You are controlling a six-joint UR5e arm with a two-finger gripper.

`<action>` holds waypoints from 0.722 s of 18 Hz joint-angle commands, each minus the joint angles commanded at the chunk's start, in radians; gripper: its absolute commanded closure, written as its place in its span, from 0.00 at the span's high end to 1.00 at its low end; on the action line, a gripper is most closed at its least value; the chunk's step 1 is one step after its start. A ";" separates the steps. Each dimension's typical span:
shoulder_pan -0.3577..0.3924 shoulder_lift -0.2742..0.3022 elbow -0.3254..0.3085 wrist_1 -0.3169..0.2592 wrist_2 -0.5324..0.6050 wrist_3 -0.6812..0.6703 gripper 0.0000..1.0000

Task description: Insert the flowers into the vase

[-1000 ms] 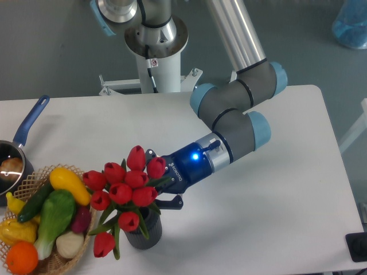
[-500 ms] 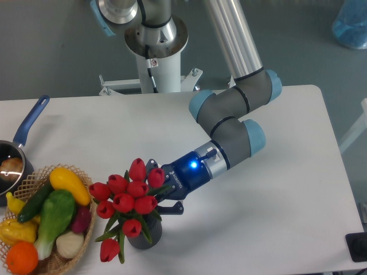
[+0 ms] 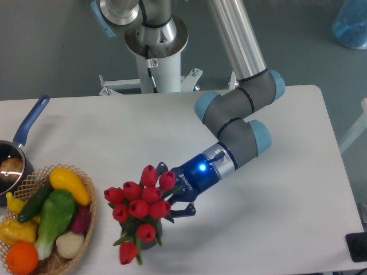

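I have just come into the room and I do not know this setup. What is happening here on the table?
A grey robot arm's two-finger gripper is at a bunch of red tulips with green stems, directly above a short dark grey ribbed vase near the front edge of the white table. The stems point down into the vase, which the flowers mostly hide. The fingers are opening. A wicker basket of vegetables stands to the left of the vase.

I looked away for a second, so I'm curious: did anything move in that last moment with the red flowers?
Yes. The gripper carried the bunch of red tulips a bit to the right and toward the front table edge, and the short dark vase is now almost hidden under them. The gripper is now opening. The woven vegetable basket and blue-handled pot stayed put.
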 joint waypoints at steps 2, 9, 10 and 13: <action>0.012 0.000 -0.012 0.000 0.003 -0.002 1.00; 0.035 0.018 -0.041 0.000 0.054 0.000 1.00; 0.041 0.029 -0.047 0.000 0.063 0.000 1.00; 0.081 0.089 -0.092 0.000 0.133 0.000 1.00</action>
